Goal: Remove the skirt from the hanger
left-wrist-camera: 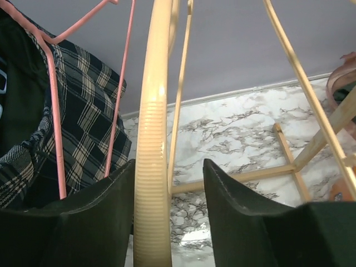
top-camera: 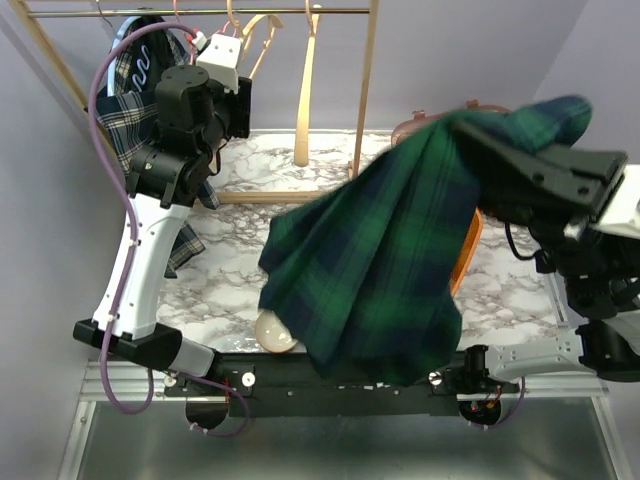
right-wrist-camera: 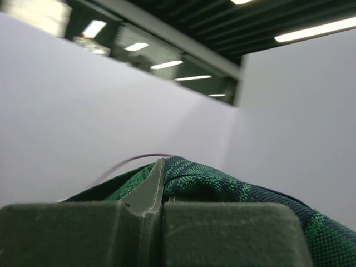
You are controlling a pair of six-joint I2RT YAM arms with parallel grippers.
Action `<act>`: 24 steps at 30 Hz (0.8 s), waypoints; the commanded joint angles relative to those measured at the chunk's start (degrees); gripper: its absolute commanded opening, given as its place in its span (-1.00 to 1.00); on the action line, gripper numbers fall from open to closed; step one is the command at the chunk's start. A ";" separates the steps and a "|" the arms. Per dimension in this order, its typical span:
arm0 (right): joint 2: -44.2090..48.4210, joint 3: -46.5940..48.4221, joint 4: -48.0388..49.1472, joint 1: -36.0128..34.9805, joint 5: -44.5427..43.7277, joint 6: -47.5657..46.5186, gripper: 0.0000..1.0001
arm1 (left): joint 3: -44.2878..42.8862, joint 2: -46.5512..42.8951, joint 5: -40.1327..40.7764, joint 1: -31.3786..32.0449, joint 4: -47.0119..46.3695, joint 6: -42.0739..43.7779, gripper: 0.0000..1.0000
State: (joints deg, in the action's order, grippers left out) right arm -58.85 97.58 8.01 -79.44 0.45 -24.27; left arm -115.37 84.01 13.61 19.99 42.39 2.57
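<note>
Green-and-navy plaid skirt [top-camera: 380, 270] hangs in the air over the marble table [top-camera: 225, 265], one edge pinched in the clenched right gripper [right-wrist-camera: 158, 192]. Left gripper [left-wrist-camera: 168, 169] stands released (fingers parted either side) around the cream hanger [left-wrist-camera: 153, 111] up at the wooden rack [top-camera: 366, 90].

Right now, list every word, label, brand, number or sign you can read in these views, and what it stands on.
None can be read.
The green plaid skirt, the cream hanger and the wooden rack show no print.
A pale mark on the dark garment at the rack's left is too small to read.
</note>
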 commanded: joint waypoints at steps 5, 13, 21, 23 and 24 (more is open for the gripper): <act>-14.87 17.88 13.97 5.68 -23.48 -39.09 -0.99 | 5.59 -9.21 -5.87 -0.04 -7.14 -1.43 0.76; -20.95 29.59 5.88 26.04 -20.75 -33.83 -0.99 | 10.69 -16.06 -7.98 -0.04 -6.79 -2.39 0.98; -24.21 36.11 3.67 42.78 -15.31 -26.09 -0.99 | 19.82 -24.14 -10.89 -0.04 -10.22 -3.80 0.98; -24.12 35.05 7.00 45.68 -12.77 -25.31 -0.99 | 23.33 -26.78 -10.18 -0.04 -11.97 -3.80 0.98; -24.55 35.31 7.80 46.99 -12.23 -24.43 -0.99 | 24.39 -27.66 -10.18 -0.04 -12.59 -3.80 0.98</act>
State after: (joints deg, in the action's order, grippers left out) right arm -83.99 131.72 9.43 -36.91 -18.52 -51.92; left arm -95.61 60.53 4.25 19.99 34.39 -0.71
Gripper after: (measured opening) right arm 0.025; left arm 0.988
